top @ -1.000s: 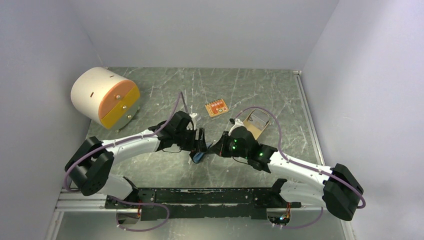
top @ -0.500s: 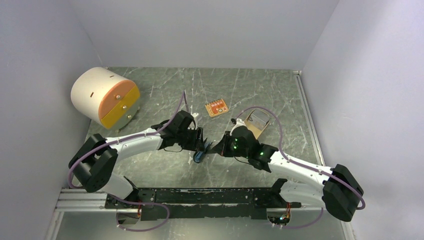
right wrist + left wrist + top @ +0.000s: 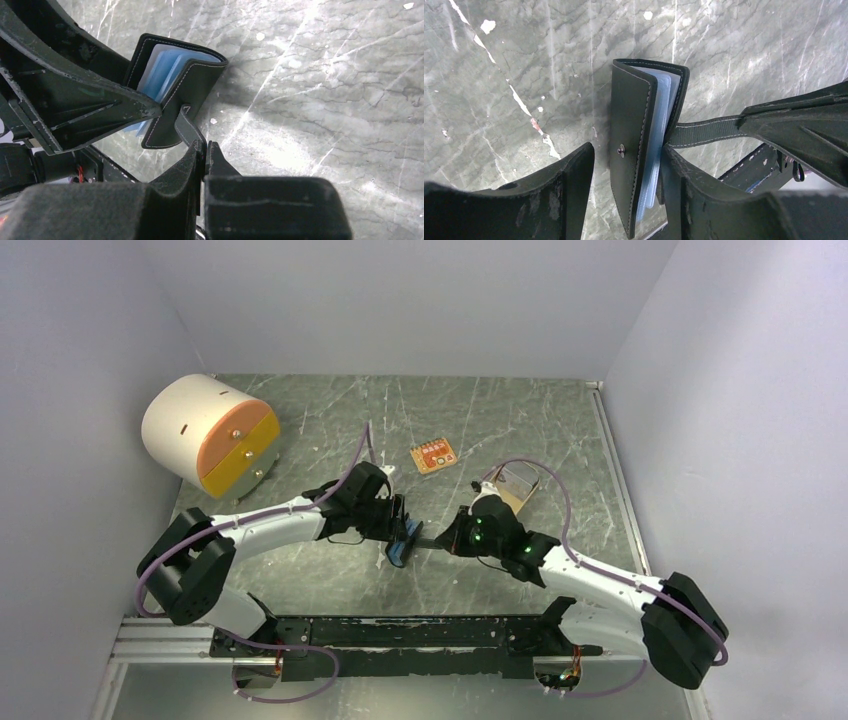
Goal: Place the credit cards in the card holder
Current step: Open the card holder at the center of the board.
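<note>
— Where is the card holder (image 3: 629, 115)?

— Standing on edge on the tabletop (image 3: 524, 75), about midway between the two arms, spine away from the left wrist camera. It is slightly agape, and the bluish-grey pockets (image 3: 659, 115) show between its black covers.

— And the left pincer (image 3: 629, 149)?

— About half open, straddling the holder. One finger (image 3: 684, 190) lies against the back cover. The other finger (image 3: 569, 185) stands just beside the front cover, the one with the snap stud (image 3: 622, 149), and a sliver of tabletop shows between them.

— The right pincer (image 3: 205, 147)?

— Pressed fully together on the end of the snap tab (image 3: 187, 127). The tab runs straight out from the back cover to those fingertips.

— Any credit cards in sight?

— None that I can make out near the holder, and no pocket shows one clearly.

— What else is on the tabletop?

— A cream drum-shaped cabinet (image 3: 205, 435) with orange and yellow drawer fronts at the far left. A small orange board (image 3: 433, 456) lies beyond the pincers, and a tan tray (image 3: 515, 483) sits just behind the right wrist.
</note>
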`<state>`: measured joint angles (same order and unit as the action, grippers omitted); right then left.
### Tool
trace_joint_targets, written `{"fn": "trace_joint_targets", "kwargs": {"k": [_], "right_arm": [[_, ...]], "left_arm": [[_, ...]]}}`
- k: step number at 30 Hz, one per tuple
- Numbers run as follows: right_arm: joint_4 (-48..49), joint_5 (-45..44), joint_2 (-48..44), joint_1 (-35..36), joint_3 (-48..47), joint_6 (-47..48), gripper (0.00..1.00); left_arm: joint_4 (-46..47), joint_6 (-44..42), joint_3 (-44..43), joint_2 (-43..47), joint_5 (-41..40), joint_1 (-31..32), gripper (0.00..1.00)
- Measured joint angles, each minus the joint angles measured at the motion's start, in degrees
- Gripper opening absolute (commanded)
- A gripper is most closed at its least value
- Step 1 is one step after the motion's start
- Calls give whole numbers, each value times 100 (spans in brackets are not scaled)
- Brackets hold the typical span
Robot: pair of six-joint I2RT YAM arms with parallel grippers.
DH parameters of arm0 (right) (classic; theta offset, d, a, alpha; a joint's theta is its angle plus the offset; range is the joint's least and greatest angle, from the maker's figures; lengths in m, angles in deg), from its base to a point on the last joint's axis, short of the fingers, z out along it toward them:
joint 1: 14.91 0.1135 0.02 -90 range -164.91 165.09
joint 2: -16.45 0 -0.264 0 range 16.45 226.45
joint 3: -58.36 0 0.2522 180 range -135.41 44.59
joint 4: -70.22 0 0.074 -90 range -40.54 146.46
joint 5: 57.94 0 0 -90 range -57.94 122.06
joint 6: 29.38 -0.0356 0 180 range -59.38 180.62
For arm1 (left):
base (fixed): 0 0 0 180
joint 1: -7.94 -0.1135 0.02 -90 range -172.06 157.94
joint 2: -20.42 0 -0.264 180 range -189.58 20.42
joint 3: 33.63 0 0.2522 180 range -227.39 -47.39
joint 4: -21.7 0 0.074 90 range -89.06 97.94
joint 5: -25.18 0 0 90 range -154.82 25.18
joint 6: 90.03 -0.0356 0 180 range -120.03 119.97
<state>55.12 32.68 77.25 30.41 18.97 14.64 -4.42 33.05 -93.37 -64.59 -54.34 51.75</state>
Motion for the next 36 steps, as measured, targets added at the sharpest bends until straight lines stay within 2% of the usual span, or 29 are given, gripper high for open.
{"fn": "trace_joint_targets", "kwargs": {"k": [10,15,27,30,34,36], "right_arm": [[153,118,286,-173,70,240,0],[214,153,396,-197,105,317,0],[240,188,516,-442,297,446,0],[245,212,542,-446,297,474,1],[258,245,621,-450,295,498,23],[157,260,678,-452,243,496,31]], "left_arm": [[11,39,105,63,-39,0,65],[13,72,162,103,-37,0,65],[-125,76,365,149,-146,-138,57],[-118,74,452,177,-81,-164,50],[7,98,494,328,214,-166,20],[144,116,522,435,411,-166,15]]}}
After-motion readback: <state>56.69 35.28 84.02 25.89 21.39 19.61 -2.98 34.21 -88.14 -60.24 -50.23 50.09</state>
